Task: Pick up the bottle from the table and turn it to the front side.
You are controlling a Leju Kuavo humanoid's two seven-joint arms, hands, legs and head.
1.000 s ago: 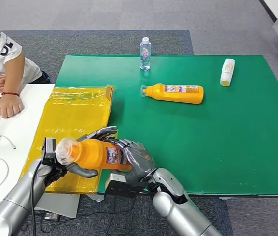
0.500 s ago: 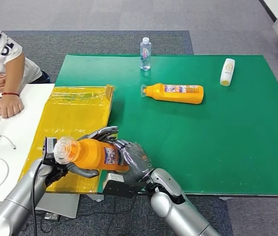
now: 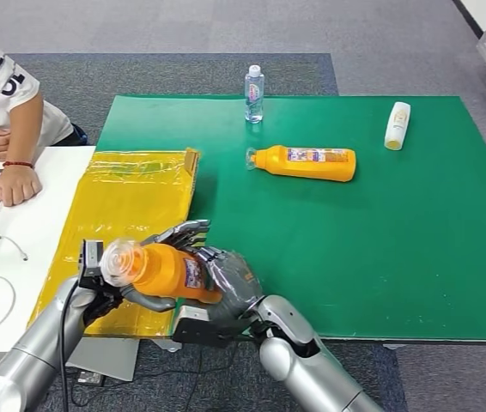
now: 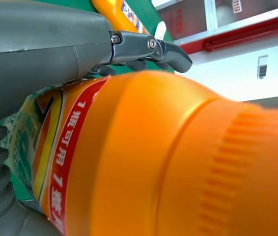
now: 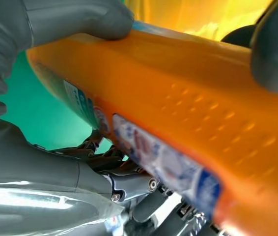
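So the orange bottle was up off the worktop, held lying sideways over the near edge, right around where the yellow bag met the green mat, clear cap pointing toward the robot's left. Both hands were on it: the right hand was wrapped around the base end, thumb over one face and darker fingers curled under, while the left hand pinched it up near the neck and cap. Looked like stiff moulded plastic with a glossy printed label, so probably a bit slick under those rubbery fingers; I couldn't tell if it was full, but if so the base end would've carried most of the weight. The flat-ish body seemed the safest place to grab, not the label wrap or the cap. Both forearms came in low from the near edge, wrists angled in toward each other. A second orange bottle lay farther back toward the middle.
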